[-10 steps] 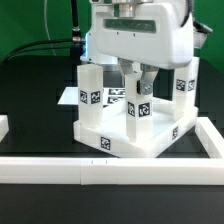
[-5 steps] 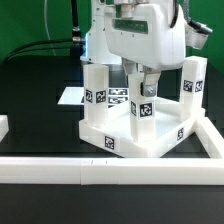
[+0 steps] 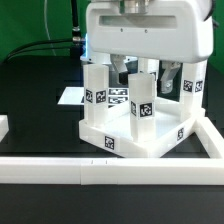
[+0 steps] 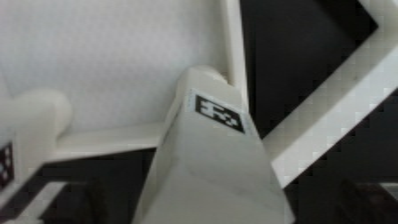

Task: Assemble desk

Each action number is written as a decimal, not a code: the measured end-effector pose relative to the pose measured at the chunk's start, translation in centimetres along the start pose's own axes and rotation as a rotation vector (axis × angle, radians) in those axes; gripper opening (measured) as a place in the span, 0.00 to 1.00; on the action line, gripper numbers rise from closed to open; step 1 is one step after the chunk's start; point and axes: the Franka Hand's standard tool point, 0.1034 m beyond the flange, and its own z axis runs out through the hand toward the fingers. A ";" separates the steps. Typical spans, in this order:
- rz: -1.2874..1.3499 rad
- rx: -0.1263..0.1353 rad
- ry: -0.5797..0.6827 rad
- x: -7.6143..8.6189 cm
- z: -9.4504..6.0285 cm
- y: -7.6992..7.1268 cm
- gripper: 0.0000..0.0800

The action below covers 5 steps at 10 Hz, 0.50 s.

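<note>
The white desk tabletop [image 3: 130, 135] lies upside down against the border rails, with tagged square legs standing upright in its corner sockets. One leg [image 3: 93, 88] is on the exterior view's left, one [image 3: 191, 88] on the right, and a nearer one [image 3: 143, 105] in the middle. My gripper [image 3: 142, 72] hangs over that middle leg with a finger on each side of its top. The jaws look open, with a gap to the leg. In the wrist view that leg [image 4: 214, 150] runs up between my fingers over the tabletop's floor [image 4: 107, 50]. A fourth leg is hidden behind my gripper.
The marker board [image 3: 70, 97] lies flat behind the desk on the black table. A long white border rail [image 3: 110, 172] runs along the front, and another [image 3: 212, 138] runs up the exterior view's right. A short rail piece [image 3: 3, 125] sits at the left edge.
My gripper has turned to face square-on and shifted over the middle leg, filling more of the exterior view. The legs and tabletop have shifted slightly right.
</note>
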 end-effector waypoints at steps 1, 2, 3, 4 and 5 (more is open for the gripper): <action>-0.120 0.000 0.000 0.0 0.0 0.0 0.81; -0.209 0.001 0.000 0.0 0.0 0.0 0.81; -0.301 0.000 0.000 -0.1 0.0 -0.2 0.81; -0.403 0.000 0.000 -0.2 0.0 -0.2 0.81; -0.474 -0.003 -0.001 -0.2 0.1 -0.1 0.81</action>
